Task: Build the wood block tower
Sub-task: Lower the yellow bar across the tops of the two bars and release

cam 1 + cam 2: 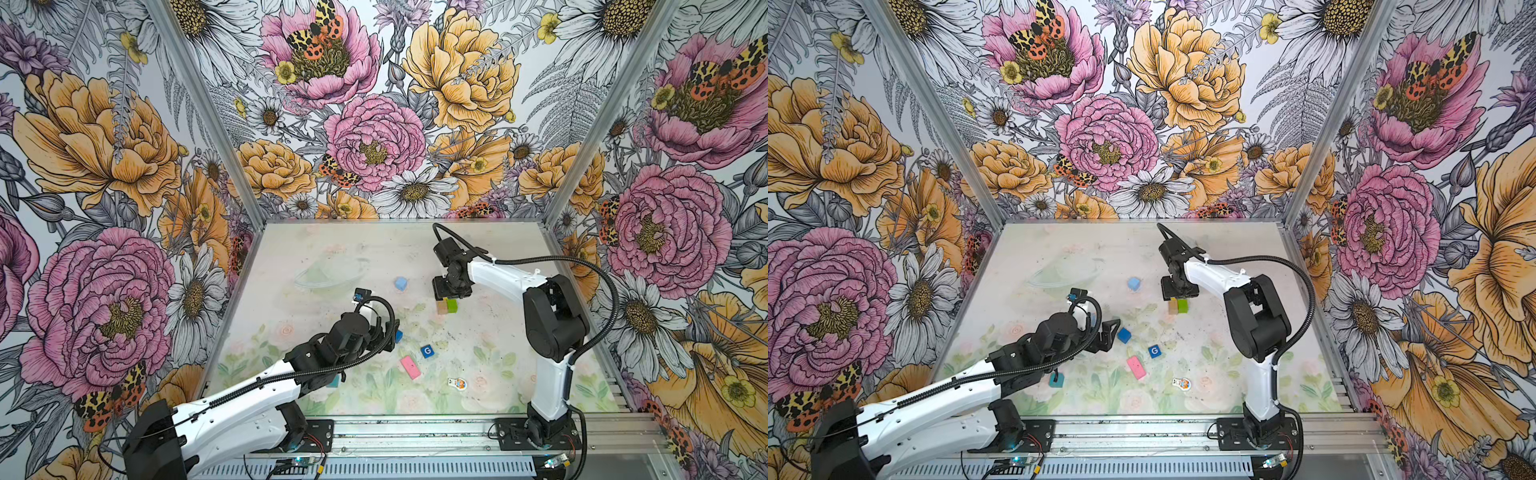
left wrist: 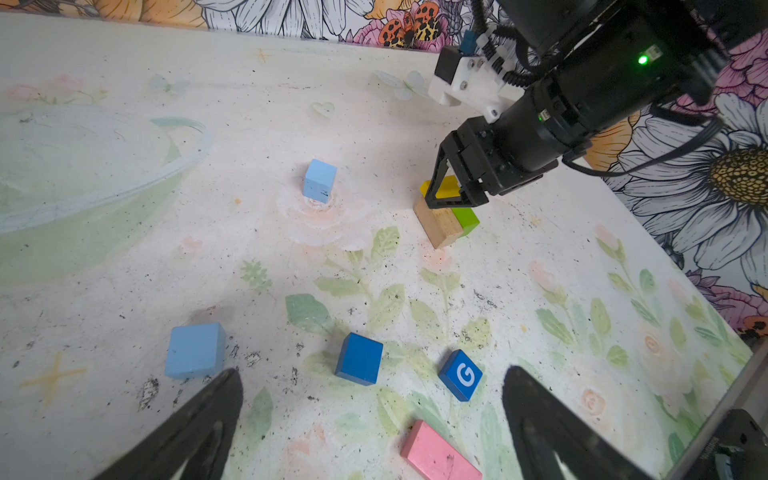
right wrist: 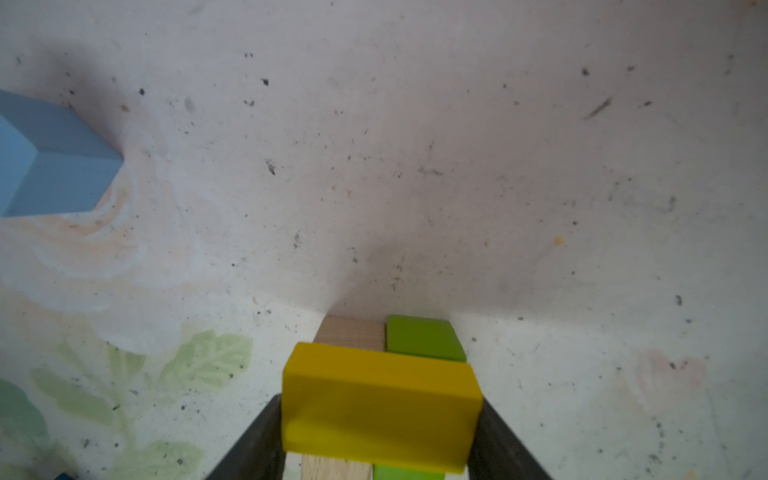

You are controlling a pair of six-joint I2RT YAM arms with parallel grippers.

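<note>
My right gripper (image 3: 380, 401) is shut on the ends of a yellow oblong (image 3: 378, 403), held crosswise over a plain-wood oblong (image 2: 436, 224) and a green oblong (image 2: 465, 220) that lie side by side; both top views show this gripper (image 1: 446, 296) (image 1: 1177, 296) at mid-right. Whether the yellow one rests on them I cannot tell. My left gripper (image 2: 372, 372) (image 1: 1108, 332) hangs open and empty near a dark blue cube (image 1: 1124, 335), the G cube (image 1: 427, 351) and a pink oblong (image 1: 410, 367). A light blue cube (image 1: 400, 284) stands farther back. A second light blue cube (image 2: 195, 351) sits beside a left finger.
A bowl-like shape is printed flat at the back left of the mat. A teal cube (image 1: 1056, 380) lies under my left arm. The flat cartoon figure piece (image 1: 457, 384) lies near the front. Metal rails (image 1: 415, 432) edge the front and patterned walls close the other sides.
</note>
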